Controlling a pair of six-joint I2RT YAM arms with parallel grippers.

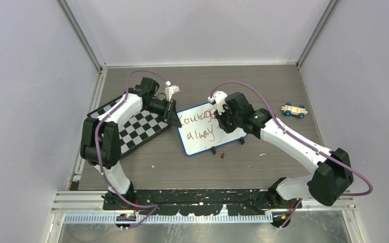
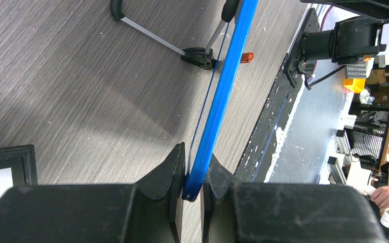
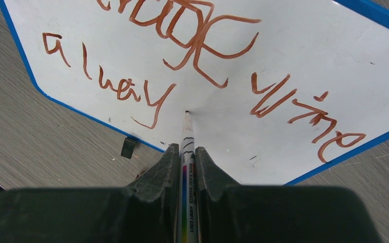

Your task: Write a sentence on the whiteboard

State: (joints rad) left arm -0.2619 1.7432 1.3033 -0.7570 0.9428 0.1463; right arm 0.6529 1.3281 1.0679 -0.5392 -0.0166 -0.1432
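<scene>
**Chessboard, toy car, stray cap**

A black-and-white chessboard (image 1: 141, 127) lies askew at the left of the grey wood-grain surface (image 1: 182, 172). A small tan toy car (image 1: 294, 110) with blue wheels sits alone at upper right. A little reddish cap (image 1: 223, 156) lies near the centre. In the left wrist view, a person's hand (image 2: 385, 195) shows at lower right.

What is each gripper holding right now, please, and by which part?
The left gripper pinches the whiteboard by the edge of its blue frame. The right gripper grips a marker by its barrel, tip toward the whiteboard.
</scene>
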